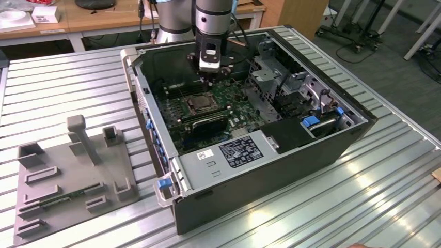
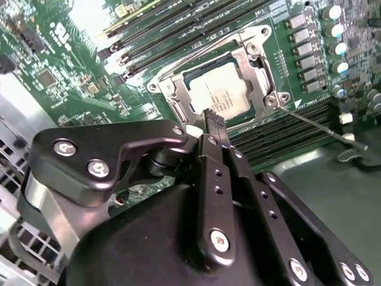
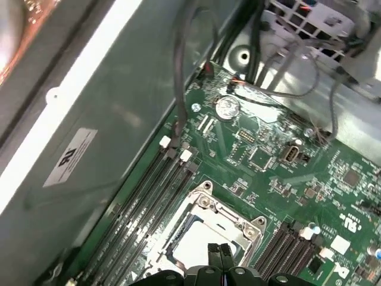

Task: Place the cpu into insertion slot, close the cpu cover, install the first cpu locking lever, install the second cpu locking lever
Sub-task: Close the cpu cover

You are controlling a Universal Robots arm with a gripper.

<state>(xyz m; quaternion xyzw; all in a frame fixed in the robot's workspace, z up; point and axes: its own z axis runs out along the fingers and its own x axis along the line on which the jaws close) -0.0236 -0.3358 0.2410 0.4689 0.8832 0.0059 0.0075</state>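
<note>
Cpu [image 2: 223, 92] beneath cpu cover [image 2: 260, 71], gripper [image 2: 213, 119] above

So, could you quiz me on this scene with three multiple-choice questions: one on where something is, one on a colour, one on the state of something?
1. Where is the cpu?
A. Outside the computer
B. In the insertion slot
C. Standing on its edge among the memory slots

2. What colour is the circuit board?
A. Red
B. White
C. Green

3. How does the cpu cover sit?
A. Lying flat around the chip
B. Standing upright
C. Taken off altogether

Answers:
1. B: the second wrist view shows the pale chip seated within the socket's metal rim.
2. C: the board is green in both wrist views.
3. A: the silvery frame lies flat around the chip's edges in both wrist views.
</note>
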